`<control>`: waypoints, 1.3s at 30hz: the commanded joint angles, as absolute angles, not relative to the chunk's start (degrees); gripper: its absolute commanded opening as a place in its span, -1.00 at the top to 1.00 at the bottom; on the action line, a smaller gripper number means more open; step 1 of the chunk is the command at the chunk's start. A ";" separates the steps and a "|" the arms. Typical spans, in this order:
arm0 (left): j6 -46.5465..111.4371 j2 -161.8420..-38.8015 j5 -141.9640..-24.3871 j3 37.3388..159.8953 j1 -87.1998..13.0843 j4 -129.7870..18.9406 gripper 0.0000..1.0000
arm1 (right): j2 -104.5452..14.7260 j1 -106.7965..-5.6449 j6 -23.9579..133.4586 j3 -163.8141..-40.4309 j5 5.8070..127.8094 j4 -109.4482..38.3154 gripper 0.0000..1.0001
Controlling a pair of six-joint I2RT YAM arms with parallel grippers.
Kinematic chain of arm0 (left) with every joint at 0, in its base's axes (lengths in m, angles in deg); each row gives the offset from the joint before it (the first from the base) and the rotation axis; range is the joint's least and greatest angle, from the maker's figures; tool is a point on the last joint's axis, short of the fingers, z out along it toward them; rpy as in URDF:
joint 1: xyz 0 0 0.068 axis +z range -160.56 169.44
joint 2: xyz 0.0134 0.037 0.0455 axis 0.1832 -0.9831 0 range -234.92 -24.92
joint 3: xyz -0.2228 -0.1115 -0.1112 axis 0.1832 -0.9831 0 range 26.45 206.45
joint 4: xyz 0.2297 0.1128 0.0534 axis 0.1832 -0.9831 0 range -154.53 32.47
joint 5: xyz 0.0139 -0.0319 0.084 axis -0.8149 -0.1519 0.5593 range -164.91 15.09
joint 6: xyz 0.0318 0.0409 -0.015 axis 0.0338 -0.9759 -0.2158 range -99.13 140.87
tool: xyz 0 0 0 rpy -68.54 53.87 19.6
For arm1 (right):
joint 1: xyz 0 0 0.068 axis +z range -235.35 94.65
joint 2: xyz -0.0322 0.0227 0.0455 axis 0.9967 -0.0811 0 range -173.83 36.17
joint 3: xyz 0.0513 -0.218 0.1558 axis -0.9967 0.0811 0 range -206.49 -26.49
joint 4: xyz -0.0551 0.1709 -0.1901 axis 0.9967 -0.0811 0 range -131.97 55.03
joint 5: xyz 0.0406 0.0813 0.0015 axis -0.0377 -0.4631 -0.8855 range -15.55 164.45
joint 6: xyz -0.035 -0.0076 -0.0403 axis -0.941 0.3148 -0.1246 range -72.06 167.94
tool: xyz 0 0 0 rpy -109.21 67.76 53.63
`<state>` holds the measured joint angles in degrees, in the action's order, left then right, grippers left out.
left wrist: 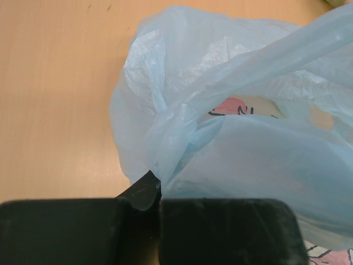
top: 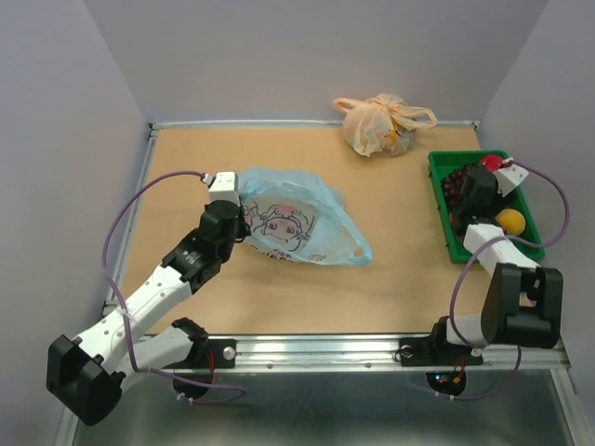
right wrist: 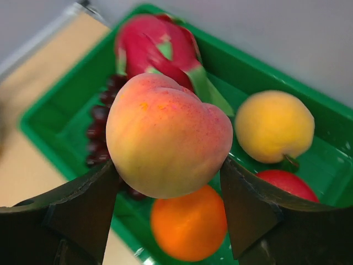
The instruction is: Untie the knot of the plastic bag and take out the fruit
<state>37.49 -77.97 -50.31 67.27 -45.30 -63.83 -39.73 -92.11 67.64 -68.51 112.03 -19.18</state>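
- The plastic bag point(top: 297, 218) is held up at its left side by the left claw, left of centre. The knot looks undone, though one bunched twist of film near the left claw point(left wrist: 156, 201) is hard to read.
- The left claw is clenched at the bag's left edge. It pinches the film.
- The right claw point(right wrist: 168, 168) grasps a peach point(right wrist: 165, 138), held above the green tray point(top: 437, 200) at the right.
- Already in the tray are the grapes point(right wrist: 102, 138), dragon fruit point(right wrist: 149, 47), yellow fruit point(right wrist: 273, 127), red fruit point(right wrist: 289, 185) and orange point(right wrist: 187, 226).
- The task seems nearly done. The peach is not yet set down, and I cannot tell whether the bag is empty.
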 commanded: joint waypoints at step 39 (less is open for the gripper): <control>42.31 -58.51 -46.26 66.44 -40.18 -69.03 -0.41 | 29.56 -87.11 67.72 -73.60 83.32 -51.93 -1.00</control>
<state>40.74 -64.42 -48.81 66.17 -40.43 -67.07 25.95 -88.96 71.95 -74.56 83.38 -47.11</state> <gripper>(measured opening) 0.645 0.998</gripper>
